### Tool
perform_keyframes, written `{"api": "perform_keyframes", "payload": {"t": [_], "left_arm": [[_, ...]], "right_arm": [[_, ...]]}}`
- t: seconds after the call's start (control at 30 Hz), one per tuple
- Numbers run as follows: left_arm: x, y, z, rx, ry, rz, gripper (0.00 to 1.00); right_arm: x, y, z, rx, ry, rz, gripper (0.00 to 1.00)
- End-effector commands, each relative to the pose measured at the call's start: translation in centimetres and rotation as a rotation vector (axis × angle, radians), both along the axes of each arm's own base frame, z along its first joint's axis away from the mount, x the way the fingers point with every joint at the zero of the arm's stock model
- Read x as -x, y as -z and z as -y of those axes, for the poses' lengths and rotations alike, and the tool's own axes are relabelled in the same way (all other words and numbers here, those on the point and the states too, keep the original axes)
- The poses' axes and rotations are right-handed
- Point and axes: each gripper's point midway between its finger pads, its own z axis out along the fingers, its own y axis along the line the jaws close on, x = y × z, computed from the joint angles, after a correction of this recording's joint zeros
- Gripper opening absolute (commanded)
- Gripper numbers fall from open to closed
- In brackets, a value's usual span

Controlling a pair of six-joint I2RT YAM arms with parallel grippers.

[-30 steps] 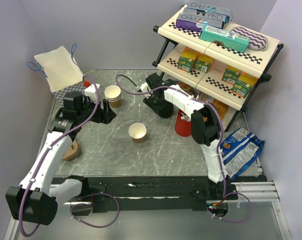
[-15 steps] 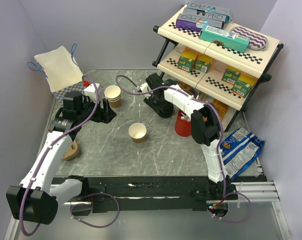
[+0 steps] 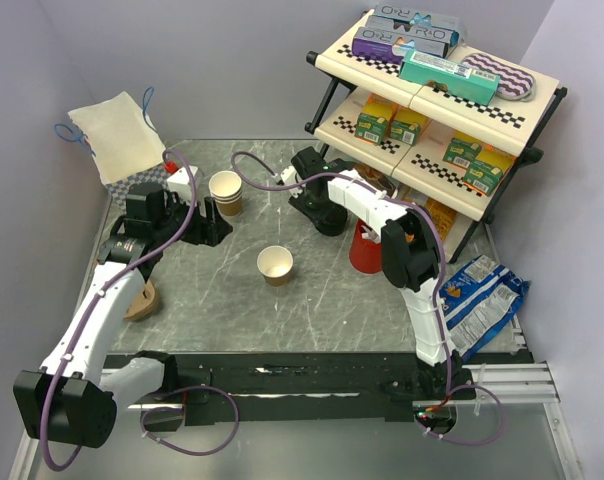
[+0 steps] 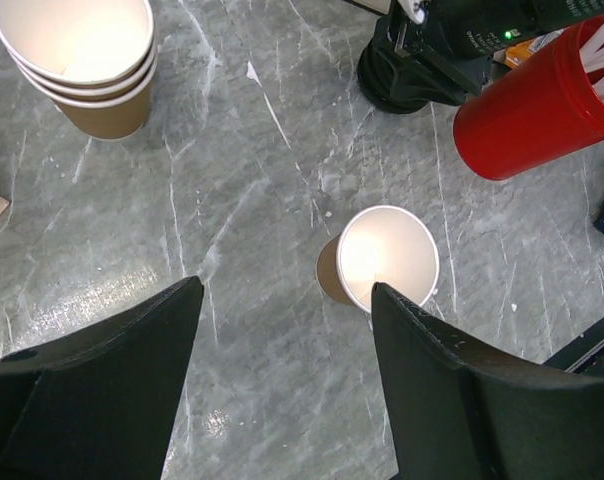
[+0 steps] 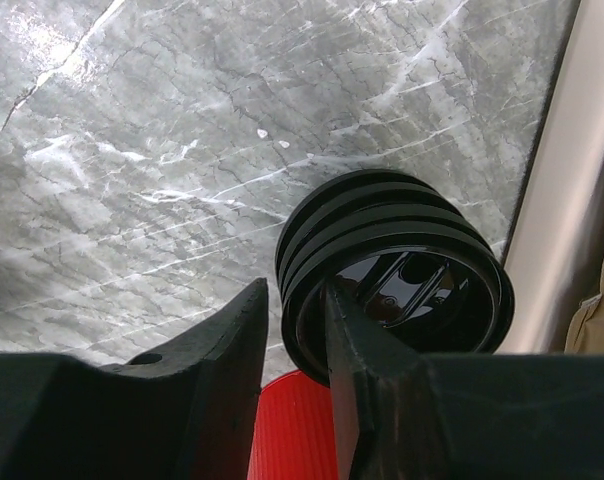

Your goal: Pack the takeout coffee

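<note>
Left gripper (image 4: pixel 284 290) still, agape (right gripper (image 5: pixel 297 290) astride lids (image 5: pixel 402 215))

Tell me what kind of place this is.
Probably a mock café or takeout counter staged in a lab enclosure: a stack of brown paper cups and a stack of black plastic lids on a grey marble-look tabletop, beside a two-tier cream shelf stocked with boxed goods.

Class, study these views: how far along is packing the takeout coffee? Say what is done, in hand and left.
Done: one lidless cup stands apart from the cup stack. In hand: the right gripper straddles the rim of the black lid stack, though its grip is unclear. The left gripper hangs open and empty. Left: lidding and packing, as no lidded cup shows.
</note>
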Motion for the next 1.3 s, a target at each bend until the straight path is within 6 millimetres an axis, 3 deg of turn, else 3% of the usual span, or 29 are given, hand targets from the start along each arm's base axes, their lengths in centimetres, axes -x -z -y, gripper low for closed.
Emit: {"api": "perform_keyframes", "payload": {"t": [0.0,0.43,0.7,0.9,1.13,1.23,1.27], "left_arm": [[-0.2,-0.7,0.2,0.031,0.006,0.03,0.74],[-0.1,-0.7,0.1,0.037,0.004,0.033,0.74],[-0.2,-0.6,0.1,0.032,0.01,0.033,0.74],[-0.2,-0.3,0.1,0.02,0.023,0.036,0.74],[-0.2,-0.4,0.2,0.018,0.033,0.034,0.74],[-0.2,-0.4,0.2,0.016,0.034,0.035,0.74],[-0.2,-0.3,0.2,0.015,0.035,0.034,0.74]], "right_arm": [[-1.1,-0.1,0.1,0.01,0.001,0.023,0.36],[-0.8,-0.5,0.5,0.013,0.0,0.021,0.18],[-0.8,-4.4,0.7,-0.02,-0.007,0.086,0.0],[0.4,-7.6,0.9,-0.063,0.0,0.106,0.0],[1.0,-8.6,0.5,-0.125,-0.023,0.1,0.0],[0.9,-8.1,0.0,-0.144,-0.041,0.073,0.16],[0.8,-7.6,-0.1,-0.136,-0.032,0.07,0.3]]}}
